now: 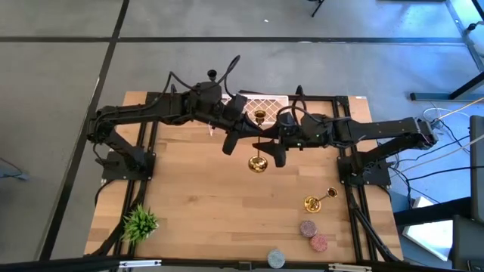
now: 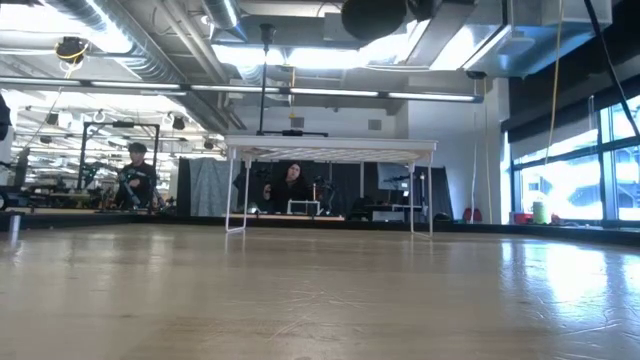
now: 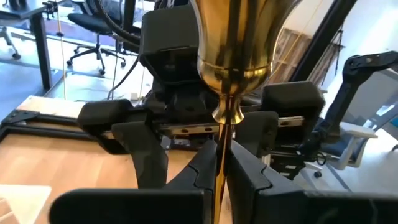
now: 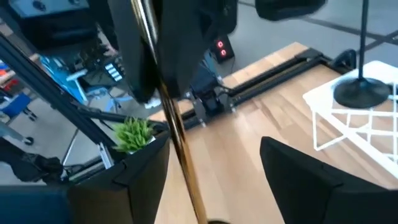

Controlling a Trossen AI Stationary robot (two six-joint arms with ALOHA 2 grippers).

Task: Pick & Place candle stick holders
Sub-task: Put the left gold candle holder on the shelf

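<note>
At the lower left of the high view a small green plant stands on the wooden table. Moving right, the left arm reaches in from the upper left toward the centre, and its left gripper is clamped shut on the thin stem of a gold candle holder, whose round base shows just below the centre of the frame. In the left wrist view that stem runs up between the two dark fingers, which pinch it, to a bulb and flared gold part at the top centre (the right arm's gripper faces it from behind). Behind the two grippers, at the top centre of the high view, stands a white wire rack; the right wrist view also shows a black holder standing on the rack at its upper right. The right gripper sits just right of centre with its fingers spread apart on either side of the gold stem, not touching it. Further right, a second gold holder lies on its side at the lower right of the table, with three small round discs below it.
</note>
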